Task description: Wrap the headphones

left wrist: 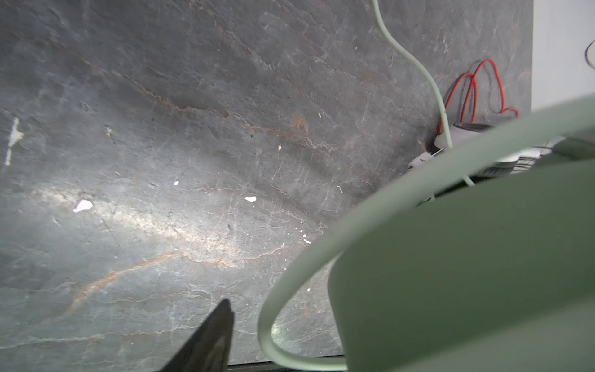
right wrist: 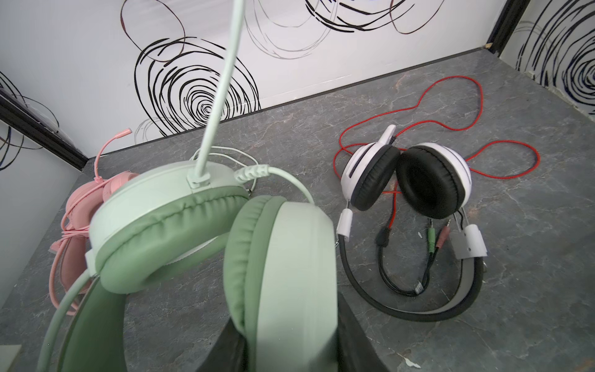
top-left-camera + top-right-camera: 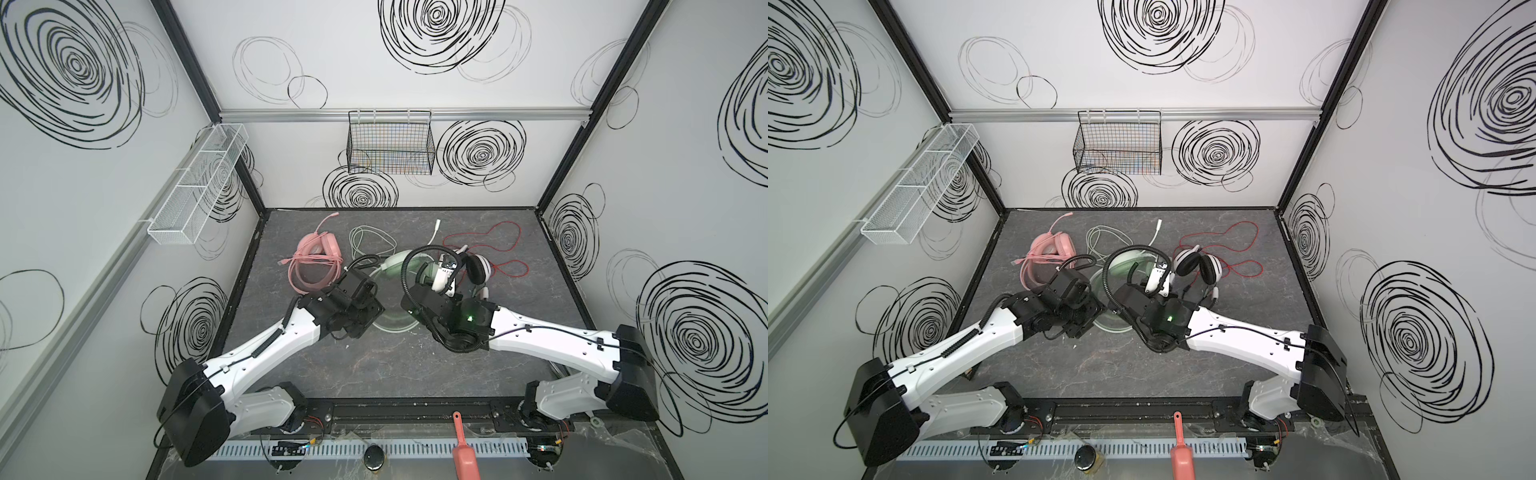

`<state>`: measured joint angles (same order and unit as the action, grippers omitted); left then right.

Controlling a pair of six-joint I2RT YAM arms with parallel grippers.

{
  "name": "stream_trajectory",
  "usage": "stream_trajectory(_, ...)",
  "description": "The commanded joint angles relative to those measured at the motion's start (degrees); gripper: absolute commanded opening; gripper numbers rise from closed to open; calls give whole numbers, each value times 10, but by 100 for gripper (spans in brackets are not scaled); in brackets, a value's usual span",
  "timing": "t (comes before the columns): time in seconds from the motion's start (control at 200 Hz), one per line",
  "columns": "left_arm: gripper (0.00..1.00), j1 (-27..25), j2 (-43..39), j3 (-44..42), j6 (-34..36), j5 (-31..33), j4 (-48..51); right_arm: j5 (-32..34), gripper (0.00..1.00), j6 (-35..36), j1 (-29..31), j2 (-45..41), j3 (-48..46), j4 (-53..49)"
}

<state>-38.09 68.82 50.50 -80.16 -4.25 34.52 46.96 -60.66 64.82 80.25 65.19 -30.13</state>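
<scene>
Right jaws clamped on the green headset (image 2: pixel 167 225), left jaws I cannot tell, so I fear its slack cable (image 2: pixel 286 175) snagging the red cable (image 2: pixel 457 77) during winding

I count 3 headsets: 1 pink headset (image 3: pixel 318 249), 1 mint-green headset (image 2: pixel 199 225), 1 white-and-black headset (image 2: pixel 431 180).

3 cables, one per set: pink cable (image 3: pixel 309 274), pale green cable (image 3: pixel 365 243), red cable (image 3: pixel 505 237).

2 wall baskets: white mesh basket (image 3: pixel 199 183), black wire basket (image 3: pixel 390 145).

1 salmon scoop (image 3: pixel 465 453).

2 arms: left arm (image 3: pixel 266 345), right arm (image 3: pixel 548 338).
</scene>
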Motion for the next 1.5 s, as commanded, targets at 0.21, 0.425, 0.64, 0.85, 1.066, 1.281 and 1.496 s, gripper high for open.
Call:
stream_trajectory(0.21,47,11,2,-11,9,3,2,47,20,-14,7,-12,22,8)
stream_trajectory(0.425,19,22,7,-10,23,-8,-1,43,20,-16,13,-16,16,16)
stream_trajectory(0.64,0,42,6,1,56,1,30,45,39,-6,19,-36,-4,34)
stream_trajectory(0.85,0,147,-30,48,242,46,92,-64,72,257,21,-188,-99,165)
stream_trajectory(1.066,0,282,-110,98,459,49,138,-219,77,393,-7,-432,-221,230)
stream_trajectory(1.281,0,314,-176,132,507,-64,173,-439,80,431,-147,-418,-281,266)
stream_trajectory(1.496,0,266,-196,151,457,-94,225,-702,76,441,-271,-350,-379,461)
